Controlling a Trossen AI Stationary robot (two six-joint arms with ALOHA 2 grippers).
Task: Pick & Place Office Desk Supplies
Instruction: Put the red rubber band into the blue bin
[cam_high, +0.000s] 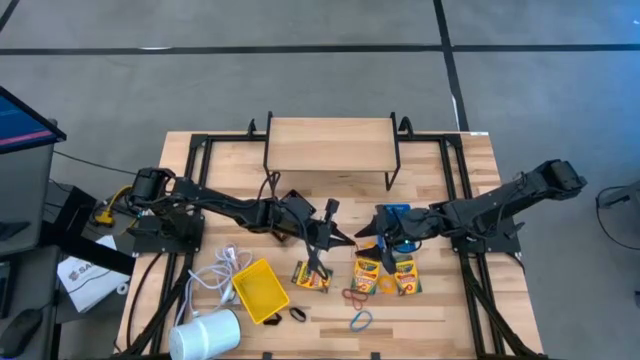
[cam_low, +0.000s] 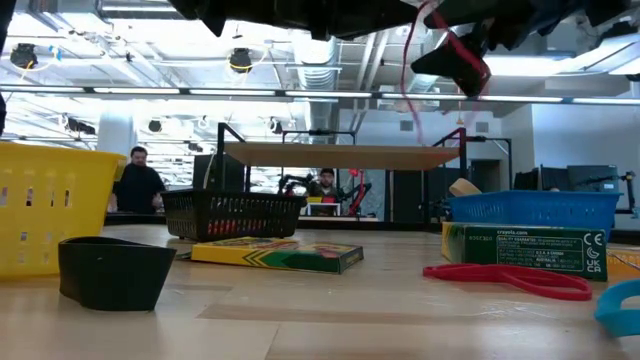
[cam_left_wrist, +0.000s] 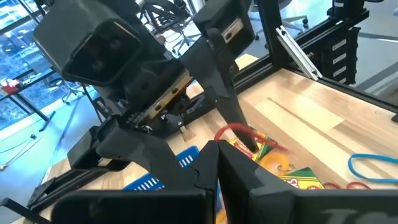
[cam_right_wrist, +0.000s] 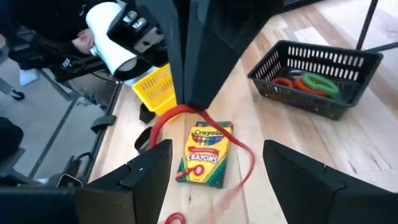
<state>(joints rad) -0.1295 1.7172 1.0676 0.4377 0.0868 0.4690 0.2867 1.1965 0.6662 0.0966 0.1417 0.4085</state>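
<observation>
My left gripper (cam_high: 325, 245) (cam_right_wrist: 186, 102) hangs over the middle of the table, fingers pointing nearly sideways, shut on a red rubber band (cam_right_wrist: 180, 113) (cam_low: 408, 70). My right gripper (cam_high: 365, 238) (cam_right_wrist: 217, 149) is close beside it and open. Its fingers stand wide on either side of the hanging band, and I cannot tell whether one touches it. Below them a crayon box (cam_right_wrist: 205, 155) (cam_high: 310, 275) lies flat on the table. A black basket (cam_right_wrist: 314, 74) (cam_low: 235, 212) holds red and green bands. The blue bin (cam_high: 393, 213) and the yellow bin (cam_high: 260, 288) stand on the table. My left gripper pinches the red rubber band by the top of its loop (cam_right_wrist: 177, 112) between its shut fingertips (cam_right_wrist: 189, 93). The fingers come from the side, pointing nearly sideways. The band hangs slack below them, lifted clear of the table (cam_low: 405, 95).
Two more crayon boxes (cam_high: 367, 275) (cam_high: 405, 275) lie near the right gripper, with a red band (cam_high: 355, 294) and a blue band (cam_high: 361, 320) closer to the near edge. A small black cup (cam_low: 110, 270), white cylinder (cam_high: 205, 335), white cable (cam_high: 225, 270) and wooden shelf (cam_high: 330, 145) are also here.
</observation>
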